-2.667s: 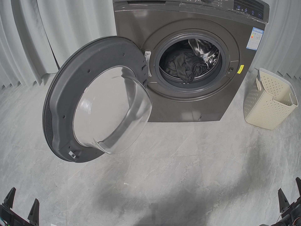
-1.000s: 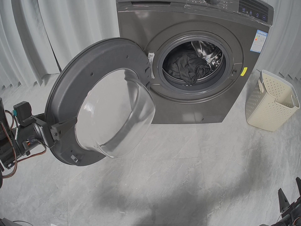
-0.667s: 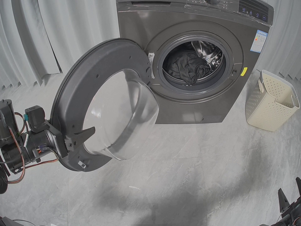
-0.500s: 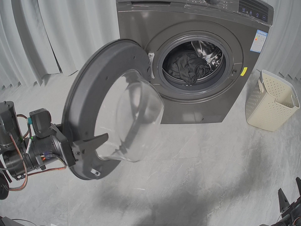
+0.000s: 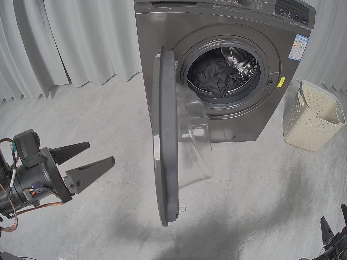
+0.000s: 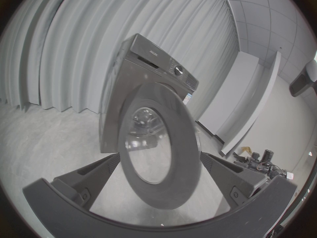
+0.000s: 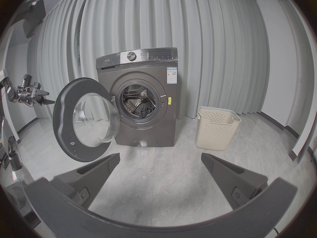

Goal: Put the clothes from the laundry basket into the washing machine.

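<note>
Head, left gripper [image 5: 102, 151]: jaws spread, empty, near the door [image 5: 164, 134] but not touching it.
Head, clothes [image 5: 217, 77]: dark heap in the washing machine [image 5: 162, 26] drum. Likely soft, limp and light, so pinch a bunched fold.
Left wrist, door: looks rigid, hinged. You'd push the rim, not the glass.
Right wrist, right gripper [image 7: 160, 156]: jaws spread, empty. The laundry basket [image 7: 216, 129] stands near the machine.

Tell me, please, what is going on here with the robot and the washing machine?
The left gripper, open, has just pushed the door of the washing machine and let go; the door now stands about half shut, apart from the gripper. Dark clothes lie in the drum, and the laundry basket beside the machine looks empty. The right gripper hangs open, low and away.
</note>
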Tool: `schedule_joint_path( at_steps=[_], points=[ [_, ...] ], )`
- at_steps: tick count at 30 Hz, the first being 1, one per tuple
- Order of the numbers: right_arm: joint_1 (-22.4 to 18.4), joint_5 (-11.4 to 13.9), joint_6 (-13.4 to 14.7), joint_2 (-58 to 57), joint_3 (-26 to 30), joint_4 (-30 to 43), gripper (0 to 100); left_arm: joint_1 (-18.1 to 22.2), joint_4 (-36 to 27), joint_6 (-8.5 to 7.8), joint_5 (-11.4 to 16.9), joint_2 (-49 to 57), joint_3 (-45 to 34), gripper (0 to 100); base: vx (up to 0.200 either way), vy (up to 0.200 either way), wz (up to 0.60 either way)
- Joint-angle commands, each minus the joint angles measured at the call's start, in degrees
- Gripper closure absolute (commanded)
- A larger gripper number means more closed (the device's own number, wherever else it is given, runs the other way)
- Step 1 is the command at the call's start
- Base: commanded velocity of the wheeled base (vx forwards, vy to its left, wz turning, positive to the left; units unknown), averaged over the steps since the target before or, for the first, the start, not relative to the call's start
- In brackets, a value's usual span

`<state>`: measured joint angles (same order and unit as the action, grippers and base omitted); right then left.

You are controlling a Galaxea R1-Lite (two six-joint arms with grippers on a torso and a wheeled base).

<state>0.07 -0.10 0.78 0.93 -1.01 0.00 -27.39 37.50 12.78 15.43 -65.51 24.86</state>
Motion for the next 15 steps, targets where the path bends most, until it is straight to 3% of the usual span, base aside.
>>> schedule_joint_path(
  at_steps=[1,3,5,11,15],
  points=[
    [0.0,0.0,0.0,-0.4,1.0,0.0,0,3.0,0.7,-2.23,-1.0,-4.4,1.0,0,0.000,0.000,0.00],
    [0.0,0.0,0.0,-0.4,1.0,0.0,0,2.7,0.8,-3.64,-2.2,-8.2,2.7,0,0.000,0.000,0.00],
    [0.0,0.0,0.0,-0.4,1.0,0.0,0,2.2,1.4,-3.90,-2.8,-12.8,4.8,0,0.000,0.000,0.00],
    [0.0,0.0,0.0,-0.4,1.0,0.0,0,0.5,9.7,-3.11,-4.5,-22.8,9.8,0,0.000,0.000,0.00],
    [0.0,0.0,0.0,-0.4,1.0,0.0,0,-3.5,14.4,-2.05,-8.1,-31.3,16.3,0,0.000,0.000,0.00]
  ],
)
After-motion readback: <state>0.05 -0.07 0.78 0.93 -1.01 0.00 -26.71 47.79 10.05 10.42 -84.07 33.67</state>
